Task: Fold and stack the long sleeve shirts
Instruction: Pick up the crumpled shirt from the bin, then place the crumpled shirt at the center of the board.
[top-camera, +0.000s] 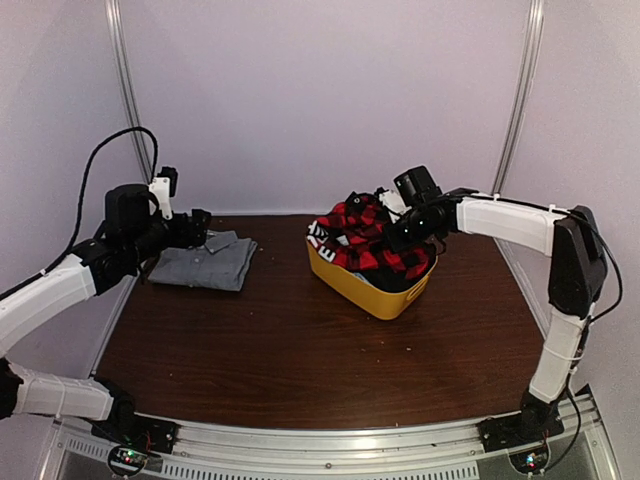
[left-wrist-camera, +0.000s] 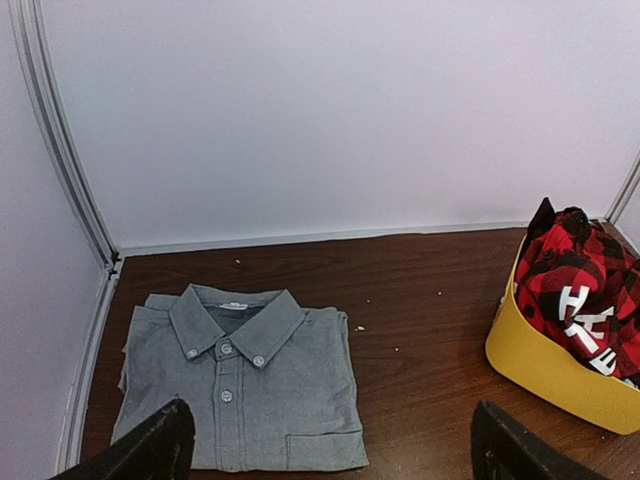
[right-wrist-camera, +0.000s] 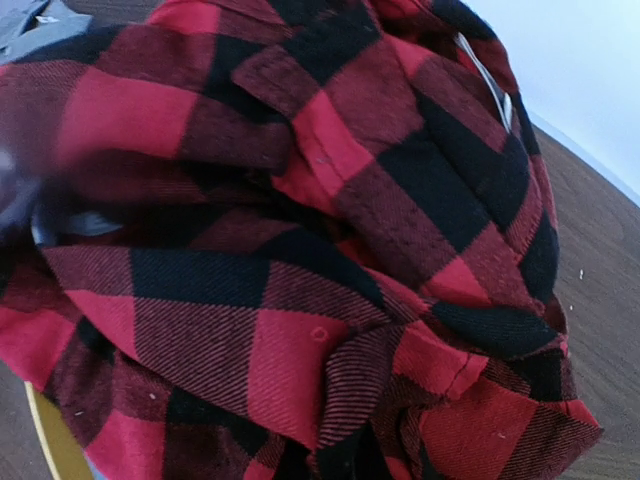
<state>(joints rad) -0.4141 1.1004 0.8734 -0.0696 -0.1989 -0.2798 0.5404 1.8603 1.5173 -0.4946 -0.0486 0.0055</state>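
The right gripper (top-camera: 393, 238) presses into the soft, crumpled red-and-black flannel shirt (right-wrist-camera: 330, 260) heaped in the yellow plastic bin (top-camera: 372, 293); whether it grips cannot be told. The left gripper (left-wrist-camera: 330, 455), its 2 fingers spread wide, hangs above the flat, rectangular folded grey shirt (left-wrist-camera: 240, 385) on the dark wooden table (top-camera: 300, 350).

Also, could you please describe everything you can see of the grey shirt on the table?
The grey shirt is plain, thin woven cloth by its look, with a button-down collar, a pale neck label, buttons down the placket and a chest pocket. Folded into a neat rectangle, it lies flat, front up, collar toward the back wall, on the dark wooden table at its far left. The left gripper, jaws wide apart, hovers at its near edge; only the table visibly touches it.
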